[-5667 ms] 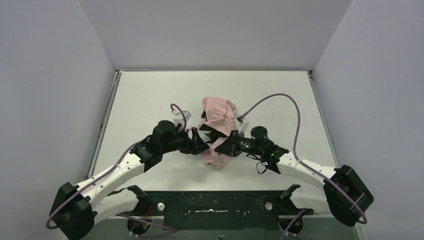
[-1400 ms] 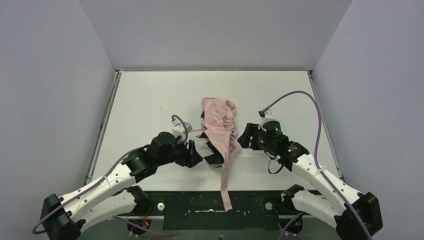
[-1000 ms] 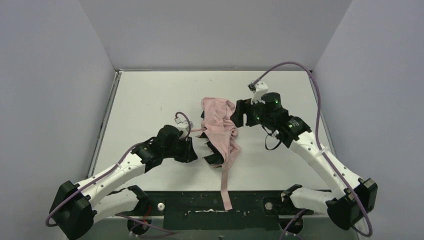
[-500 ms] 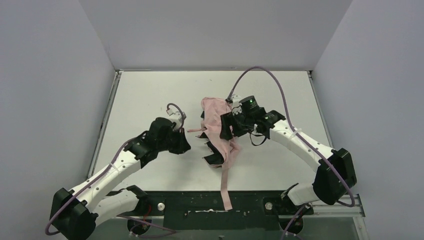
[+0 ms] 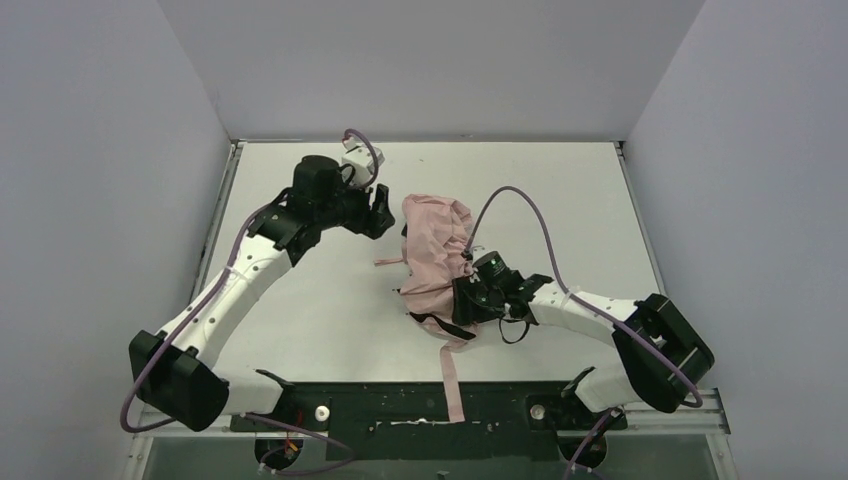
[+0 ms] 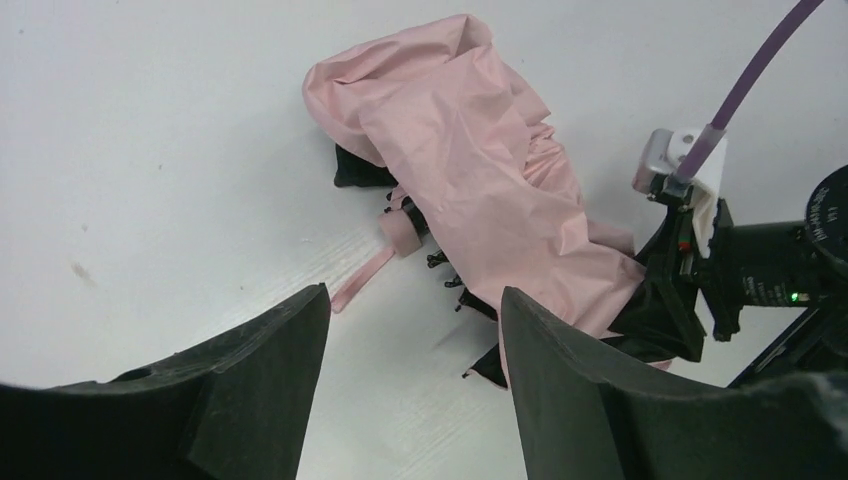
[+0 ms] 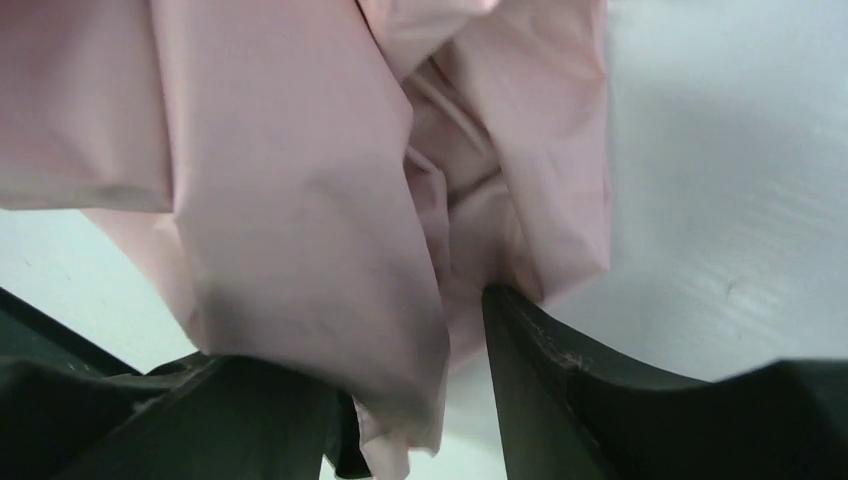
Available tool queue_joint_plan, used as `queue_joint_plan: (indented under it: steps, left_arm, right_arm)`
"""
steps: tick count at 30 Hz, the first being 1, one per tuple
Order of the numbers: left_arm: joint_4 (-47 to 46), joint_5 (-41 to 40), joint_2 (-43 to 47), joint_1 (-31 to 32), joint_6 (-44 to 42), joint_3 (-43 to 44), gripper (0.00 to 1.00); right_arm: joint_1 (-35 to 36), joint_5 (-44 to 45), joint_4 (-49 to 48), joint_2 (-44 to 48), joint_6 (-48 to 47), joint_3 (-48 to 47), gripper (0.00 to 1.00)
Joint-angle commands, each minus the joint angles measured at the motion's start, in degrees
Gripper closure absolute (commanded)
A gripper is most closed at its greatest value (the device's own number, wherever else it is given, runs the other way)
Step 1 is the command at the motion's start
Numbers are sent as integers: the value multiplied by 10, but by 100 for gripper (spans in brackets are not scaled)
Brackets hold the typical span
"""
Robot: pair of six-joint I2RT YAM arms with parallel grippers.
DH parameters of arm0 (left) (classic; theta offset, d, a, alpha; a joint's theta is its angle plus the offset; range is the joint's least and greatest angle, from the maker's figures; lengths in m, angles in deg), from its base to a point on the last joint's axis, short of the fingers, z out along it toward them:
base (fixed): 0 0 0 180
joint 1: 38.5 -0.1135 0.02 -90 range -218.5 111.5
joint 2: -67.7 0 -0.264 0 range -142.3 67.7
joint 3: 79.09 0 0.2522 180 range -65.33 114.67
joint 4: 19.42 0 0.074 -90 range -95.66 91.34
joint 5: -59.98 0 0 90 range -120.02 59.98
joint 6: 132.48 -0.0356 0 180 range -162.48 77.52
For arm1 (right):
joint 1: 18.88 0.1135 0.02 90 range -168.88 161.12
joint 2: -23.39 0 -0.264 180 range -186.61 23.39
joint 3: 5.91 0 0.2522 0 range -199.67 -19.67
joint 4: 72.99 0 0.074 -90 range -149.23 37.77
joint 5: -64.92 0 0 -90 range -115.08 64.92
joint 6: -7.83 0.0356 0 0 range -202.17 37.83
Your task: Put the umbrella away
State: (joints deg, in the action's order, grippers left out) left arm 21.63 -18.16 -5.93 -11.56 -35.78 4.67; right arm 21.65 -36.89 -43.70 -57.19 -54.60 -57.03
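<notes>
Swung away to the far side, the left gripper [image 5: 380, 212] hangs released and empty, the umbrella [image 5: 432, 250] ahead of its jaws, while the right gripper [image 5: 462, 300] has dropped astride its near folds, seemingly to gather them, grasp unclear.

The umbrella [image 5: 435, 255] is pale pink on its outer canopy and black underneath, with a pink handle [image 6: 403, 229] and pink strap [image 6: 358, 283]. The table [image 5: 300, 320] is plain white. The left arm [image 5: 235, 290] and right arm [image 5: 585, 308] are white with black joints and purple cables [image 5: 520, 192]; the left gripper [image 5: 383, 210] and right gripper [image 5: 462, 303] are black. A green light [image 5: 491, 262] dots the right wrist, and the walls [image 5: 430, 60] are pale grey
</notes>
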Motion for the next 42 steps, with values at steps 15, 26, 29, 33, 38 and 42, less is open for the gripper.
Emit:
queue_joint_plan:
  steps: [15,26,29,33,38,42]
  left_arm:
    - [-91,226,-125,-19,-311,72,11]
    - [-86,287,-185,-27,-298,94,10]
    - [-216,180,-134,-16,-127,3,10]
    - [-307,85,-41,2,48,-127,14]
    - [-291,49,82,86,43,-223,15]
    - [-274,45,109,141,57,-248,31]
  right_arm:
    - [-21,-52,71,159,-49,-82,21]
    - [-111,-101,123,116,-279,-242,15]
    - [-112,-136,47,110,-394,-234,13]
    - [-130,-190,96,66,-583,-279,11]
    - [-149,-248,367,-105,-740,-489,13]
    - [-145,-257,394,-169,-785,-566,13]
